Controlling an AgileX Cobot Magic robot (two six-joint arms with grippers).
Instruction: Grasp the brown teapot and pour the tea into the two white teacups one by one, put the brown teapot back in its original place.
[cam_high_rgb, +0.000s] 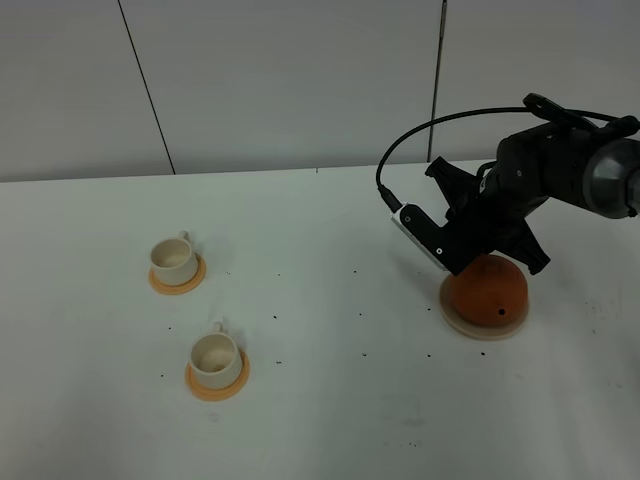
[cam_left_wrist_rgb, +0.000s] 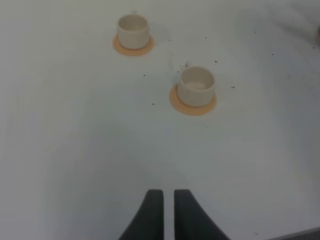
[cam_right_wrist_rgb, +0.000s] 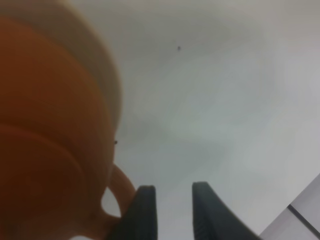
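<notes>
The brown teapot (cam_high_rgb: 489, 291) sits on its round beige coaster (cam_high_rgb: 471, 327), the original place, at the right of the table. My right arm (cam_high_rgb: 500, 215) bends down over the pot and covers its top. In the right wrist view the teapot (cam_right_wrist_rgb: 50, 125) fills one side. Its loop handle (cam_right_wrist_rgb: 120, 192) lies just outside one finger. My right gripper (cam_right_wrist_rgb: 172, 207) is open, with only bare table in the gap. The two white teacups (cam_high_rgb: 174, 261) (cam_high_rgb: 214, 358) stand on orange saucers at the left. My left gripper (cam_left_wrist_rgb: 168, 197) hovers short of the teacups (cam_left_wrist_rgb: 133, 31) (cam_left_wrist_rgb: 196, 86), its fingers almost together on nothing.
The white table (cam_high_rgb: 330, 380) carries scattered dark specks. A pale wall with dark seams runs behind it. A black cable (cam_high_rgb: 420, 135) arcs from the right arm over the table's back edge.
</notes>
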